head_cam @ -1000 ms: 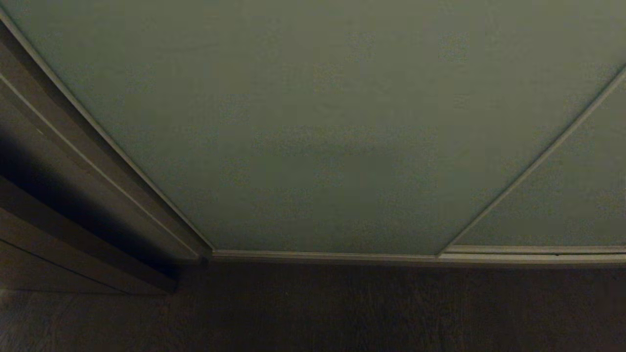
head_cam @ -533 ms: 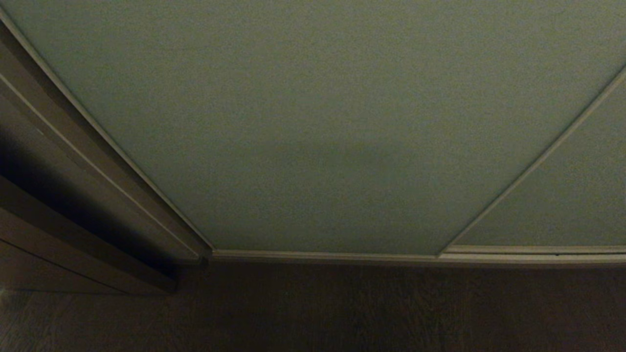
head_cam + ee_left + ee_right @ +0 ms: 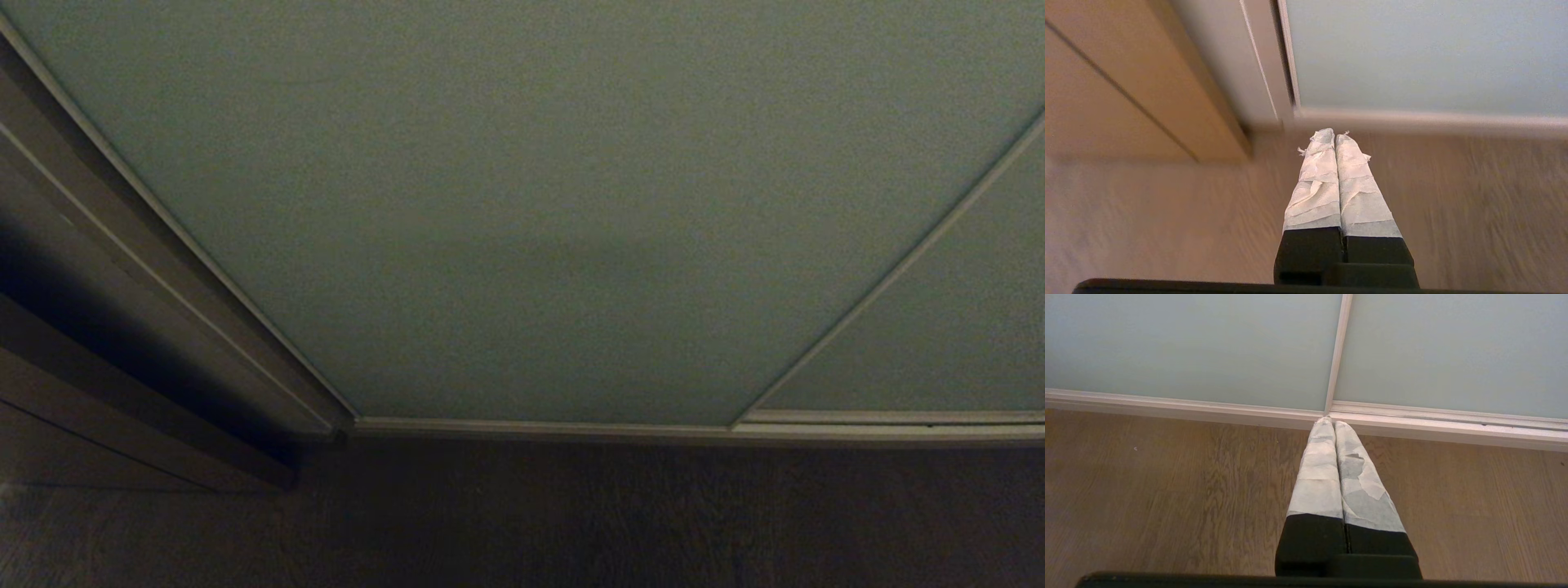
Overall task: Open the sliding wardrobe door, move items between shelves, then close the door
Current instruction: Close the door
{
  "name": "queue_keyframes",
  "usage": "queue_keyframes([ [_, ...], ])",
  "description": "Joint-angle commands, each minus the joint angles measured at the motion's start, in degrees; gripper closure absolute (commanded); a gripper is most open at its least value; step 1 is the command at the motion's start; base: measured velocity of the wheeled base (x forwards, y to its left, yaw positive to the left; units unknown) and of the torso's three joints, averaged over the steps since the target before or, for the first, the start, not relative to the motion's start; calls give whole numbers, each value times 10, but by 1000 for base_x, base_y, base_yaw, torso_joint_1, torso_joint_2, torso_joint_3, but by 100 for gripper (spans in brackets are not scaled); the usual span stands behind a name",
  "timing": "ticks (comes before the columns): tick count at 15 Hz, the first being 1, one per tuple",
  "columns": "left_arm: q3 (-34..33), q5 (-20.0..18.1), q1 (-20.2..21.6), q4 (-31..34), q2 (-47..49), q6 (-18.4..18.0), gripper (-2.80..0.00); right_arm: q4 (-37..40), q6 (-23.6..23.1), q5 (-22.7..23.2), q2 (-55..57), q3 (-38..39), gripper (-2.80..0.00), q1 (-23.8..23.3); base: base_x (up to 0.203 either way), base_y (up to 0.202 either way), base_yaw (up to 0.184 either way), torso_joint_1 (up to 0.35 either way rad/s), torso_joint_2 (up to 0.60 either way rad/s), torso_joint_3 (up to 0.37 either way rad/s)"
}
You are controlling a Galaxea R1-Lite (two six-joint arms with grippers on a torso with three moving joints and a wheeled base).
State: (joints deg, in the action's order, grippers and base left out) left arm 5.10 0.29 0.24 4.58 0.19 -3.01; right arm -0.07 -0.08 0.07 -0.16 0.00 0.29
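Sliding wardrobe door (image 3: 522,212): shut, filling the head view, its top cut off.
Items, shelves: hidden behind it.
Left pincer (image 3: 1335,136): pressed together, empty, over the floor (image 3: 1167,220) near the door's left edge.
Right pincer (image 3: 1333,424): pressed together (tape-wrapped fingers), pointing at the panel seam (image 3: 1336,355).

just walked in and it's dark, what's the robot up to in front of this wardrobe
Nothing is being handled yet. The robot faces the sliding wardrobe door, which is fully closed, its bottom rail meeting the wooden floor. The left pincer and the right pincer are both shut and empty, hanging above the floor near the door's base. No toys or shelves are visible.
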Motion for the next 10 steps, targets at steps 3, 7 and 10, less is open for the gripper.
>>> queue_keyframes([
  [3,133,10,0,2,21,-21,0,0,0,0,0,0,0,1,0,0,0,0,0,0],
  [7,267,110,0,-25,176,-43,0,0,0,0,0,0,0,0,0,0,0,0,0,0],
  [10,350,204,0,-162,327,-45,0,0,0,0,0,0,0,0,0,0,0,0,0,0],
])
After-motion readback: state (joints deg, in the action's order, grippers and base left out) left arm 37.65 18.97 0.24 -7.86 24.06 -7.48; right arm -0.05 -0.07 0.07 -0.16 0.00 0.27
